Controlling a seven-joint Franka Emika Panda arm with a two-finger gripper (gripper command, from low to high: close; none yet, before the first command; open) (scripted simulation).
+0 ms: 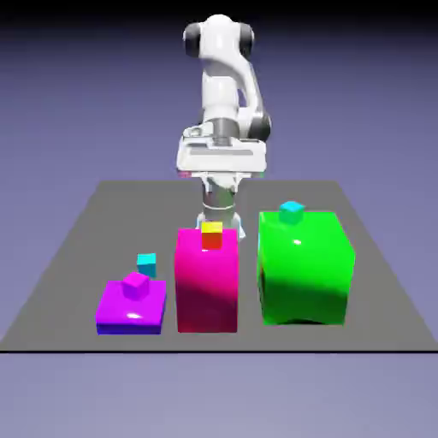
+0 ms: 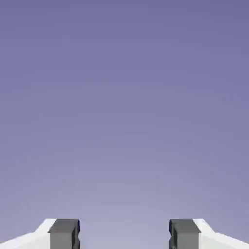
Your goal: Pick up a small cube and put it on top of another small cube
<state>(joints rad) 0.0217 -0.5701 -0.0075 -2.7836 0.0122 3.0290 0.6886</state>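
**No stack made yet; gripper empty and wide apart**

A small glossy cube, yellow on top and red in front, rests on the upper face of the tall magenta block (image 1: 206, 282) near the middle of the grey table (image 1: 77, 248). From my seat I judge the stacking step still to be done: the yellow cube seems to have no other small cube under it, though it is too small in the exterior view to check its edges.

The gripper (image 2: 124, 236) has nothing between its fingers. In the hand view the two grey fingertips (image 2: 64, 233) stand far apart at the bottom edge, with only the plain backdrop ahead, so the hand points away from the table.

Other small cubes lie about: a cyan one (image 1: 292, 209) on the big green block (image 1: 305, 269), another cyan one (image 1: 147, 263) on the table behind the low purple slab (image 1: 130, 306), and a purple cube (image 1: 134, 285) on that slab.

My next move, as I read it, is to bring the open gripper down to a small cube and pick it up.
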